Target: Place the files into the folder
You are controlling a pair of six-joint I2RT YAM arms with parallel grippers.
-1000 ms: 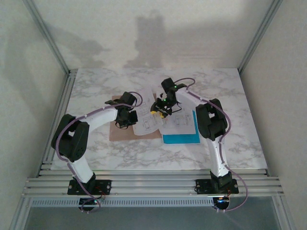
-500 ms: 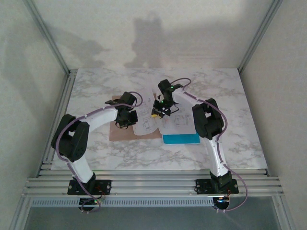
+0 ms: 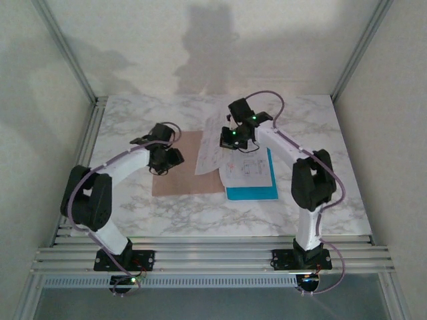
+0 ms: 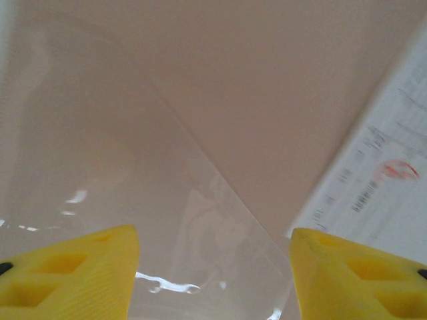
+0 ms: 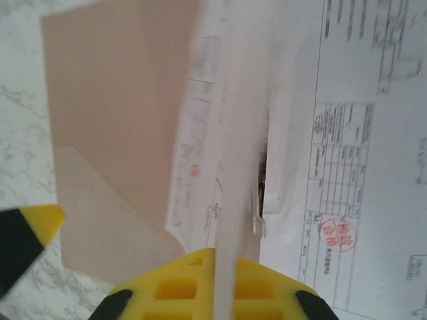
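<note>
Files fanned just right of the folder, with a blue sheet nearest the bases, peeping from under the white ones. Beyond that, one white sheet pinched by its edge in the right gripper, jaws closed on the paper, its left part overlapping the folder. Folder lying open and flat, perhaps with a clear pocket inside, hard to tell through glare. Left gripper hovering above it, fingers apart, holding nothing. Step in hand, probably: lifting the sheet by its edge. Next: slide it fully inside the edges, flat, then release.
</note>
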